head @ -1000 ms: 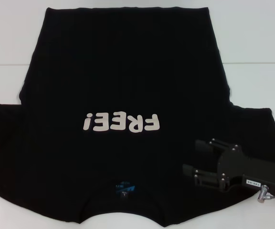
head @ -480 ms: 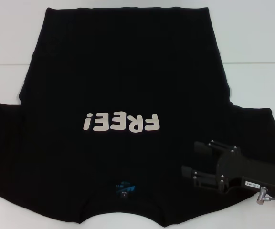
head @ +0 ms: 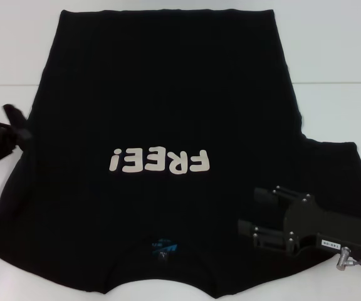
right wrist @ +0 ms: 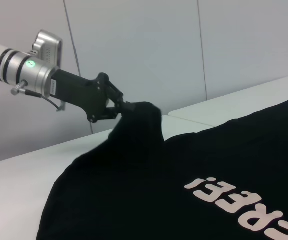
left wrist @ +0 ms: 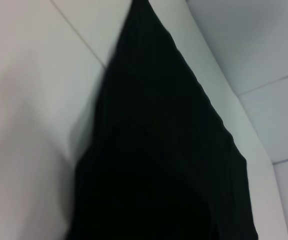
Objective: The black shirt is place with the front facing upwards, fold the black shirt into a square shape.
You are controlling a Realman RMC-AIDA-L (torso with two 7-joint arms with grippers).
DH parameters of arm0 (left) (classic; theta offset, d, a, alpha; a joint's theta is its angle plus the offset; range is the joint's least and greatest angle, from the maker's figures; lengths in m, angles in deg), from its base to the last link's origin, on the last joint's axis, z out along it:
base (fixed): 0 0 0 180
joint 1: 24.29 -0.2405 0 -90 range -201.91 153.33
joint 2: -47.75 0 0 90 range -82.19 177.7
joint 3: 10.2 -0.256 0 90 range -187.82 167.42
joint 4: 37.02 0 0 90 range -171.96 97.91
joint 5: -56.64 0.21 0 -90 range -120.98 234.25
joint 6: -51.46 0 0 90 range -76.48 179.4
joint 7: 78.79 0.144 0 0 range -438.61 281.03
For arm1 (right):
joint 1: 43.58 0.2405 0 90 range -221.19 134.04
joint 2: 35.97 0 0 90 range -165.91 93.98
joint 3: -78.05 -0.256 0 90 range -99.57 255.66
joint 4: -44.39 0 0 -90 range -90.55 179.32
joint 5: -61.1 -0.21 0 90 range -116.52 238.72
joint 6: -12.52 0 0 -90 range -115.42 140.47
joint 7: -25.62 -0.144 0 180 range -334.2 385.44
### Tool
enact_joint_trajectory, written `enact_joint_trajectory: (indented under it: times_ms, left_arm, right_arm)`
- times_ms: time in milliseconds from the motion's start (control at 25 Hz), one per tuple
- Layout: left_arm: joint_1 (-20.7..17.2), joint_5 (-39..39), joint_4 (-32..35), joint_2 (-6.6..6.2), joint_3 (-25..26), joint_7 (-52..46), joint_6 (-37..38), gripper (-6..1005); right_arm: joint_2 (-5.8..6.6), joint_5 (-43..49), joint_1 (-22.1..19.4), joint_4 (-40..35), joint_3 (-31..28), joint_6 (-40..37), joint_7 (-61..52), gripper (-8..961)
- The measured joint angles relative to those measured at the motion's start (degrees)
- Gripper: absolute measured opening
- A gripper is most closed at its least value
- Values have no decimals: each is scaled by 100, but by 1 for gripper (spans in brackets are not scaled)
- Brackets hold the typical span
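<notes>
Left sleeve just came up off the surface [head: 331, 56]: my left gripper [right wrist: 120, 109] has its fingers clamped on the black shirt [head: 168, 94], first fold underway. Right gripper [head: 256, 213] is over the right shoulder, fingers apart.

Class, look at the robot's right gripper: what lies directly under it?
Under the right gripper lies the black shirt, near its right sleeve, spread on the white table. Whether the fingers touch the cloth cannot be told, and the table beneath is covered by the shirt.
</notes>
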Motion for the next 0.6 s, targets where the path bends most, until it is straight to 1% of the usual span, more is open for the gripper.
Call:
enact_joint_trajectory:
  times_ms: [120,200,440,600]
  left_arm:
    - [10,1,-113,83,3,37,-69,93]
    - [8,-22,-267,116,27,79,-149,100]
    - [-62,-520,-945,142,43,728,-228,123]
    - [-113,-580,-1030,155,23,841,-124,273]
  right_arm:
    - [0,0,-2,28,4,-2,0,825]
    - [0,0,-5,42,2,-4,0,825]
    - [0,0,-13,44,1,-9,0,825]
    - [0,0,-12,44,1,-10,0,825]
